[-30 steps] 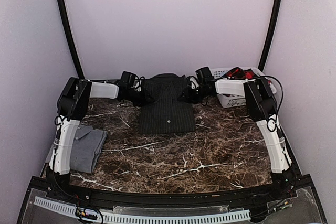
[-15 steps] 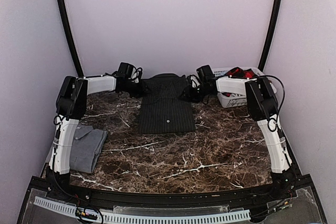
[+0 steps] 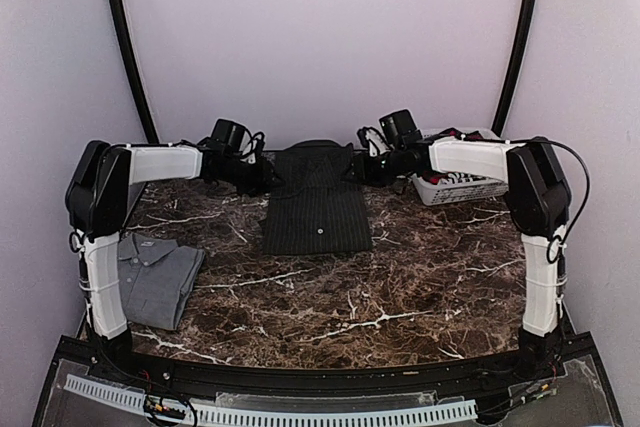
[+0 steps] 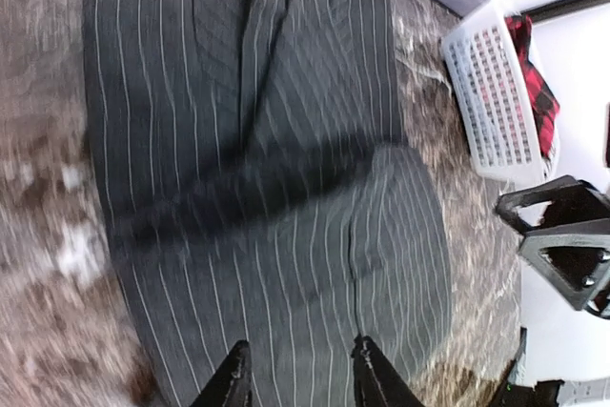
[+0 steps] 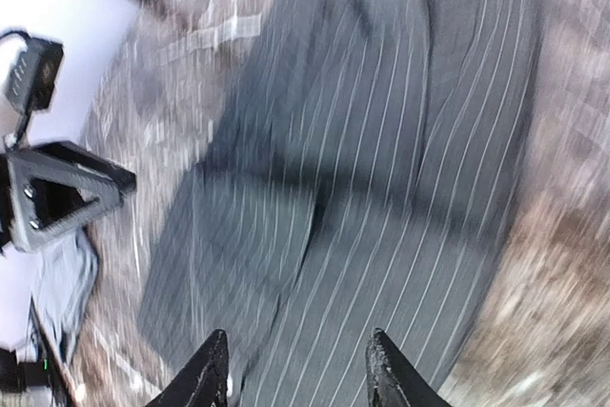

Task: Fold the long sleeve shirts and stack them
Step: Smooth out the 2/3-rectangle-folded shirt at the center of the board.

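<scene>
- A white slotted strip (image 3: 300,413) and a black rail run along the worktop's (image 3: 350,312) 6 o'clock edge, with the two arm bases at its ends.
- From that rail to the middle, brown marbled stone with white veins shows between the two upright arms.
- The grey shirt (image 3: 160,279) lies folded at 8 o'clock, near the worktop's left edge. Its collar is towards 12 o'clock, and the left arm's white link hides its left side.
- The pinstripe shirt (image 3: 316,212) lies flat at 12 o'clock. Its near part is folded into a neat rectangle, and its far end reaches the back wall.
- A pale spot sits on the shirt's near part, too small to identify.
- The left claw (image 4: 300,383) is at the shirt's 9 o'clock side. Its fingers are partly spread with nothing between them, and striped cloth lies beneath the tips. They do not touch it.
- The right claw (image 5: 295,374) is at the shirt's 3 o'clock side, likewise partly spread and holding nothing. Its camera view is smeared, but it is clear above the cloth.
- Each claw reaches in over the shirt's side edge.
- The white basket (image 4: 496,107) stands at 2 o'clock against the back wall, partly covered by the right forearm in the overhead view.
- The plaid shirt (image 4: 536,73) is bunched inside the basket, with only its red-and-black top showing.
</scene>
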Action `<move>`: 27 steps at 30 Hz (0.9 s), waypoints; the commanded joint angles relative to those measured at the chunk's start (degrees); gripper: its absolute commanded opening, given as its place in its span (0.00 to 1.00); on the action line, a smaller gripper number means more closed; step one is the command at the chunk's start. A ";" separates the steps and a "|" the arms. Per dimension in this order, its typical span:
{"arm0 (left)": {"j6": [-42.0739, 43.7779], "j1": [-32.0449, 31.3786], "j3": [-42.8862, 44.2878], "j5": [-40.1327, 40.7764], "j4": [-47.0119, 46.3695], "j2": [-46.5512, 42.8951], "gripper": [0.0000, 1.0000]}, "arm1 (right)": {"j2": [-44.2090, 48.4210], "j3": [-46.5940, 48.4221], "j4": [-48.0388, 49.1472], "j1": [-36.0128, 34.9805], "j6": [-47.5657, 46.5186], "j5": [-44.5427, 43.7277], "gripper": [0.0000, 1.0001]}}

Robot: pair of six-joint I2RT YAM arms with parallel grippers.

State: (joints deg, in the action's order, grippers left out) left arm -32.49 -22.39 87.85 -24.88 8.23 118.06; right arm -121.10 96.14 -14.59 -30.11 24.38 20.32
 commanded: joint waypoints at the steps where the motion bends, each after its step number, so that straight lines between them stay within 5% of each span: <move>1: -3.48 -0.02 -11.61 -4.86 -5.48 -7.67 0.33 | 4.06 -10.69 5.44 -1.92 3.02 2.52 0.45; 13: -11.76 -1.38 -34.58 -11.38 -19.10 -12.85 0.26 | 7.72 -26.13 13.36 -6.10 9.12 4.75 0.43; 27: -7.54 -1.56 -39.25 -5.84 -8.99 -16.79 0.23 | 15.35 -38.69 13.08 -5.18 9.90 -1.35 0.43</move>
State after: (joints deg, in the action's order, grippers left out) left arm -42.39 -23.81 49.41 -33.52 -6.52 104.31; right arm -108.86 60.31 -0.62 -35.88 33.63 22.15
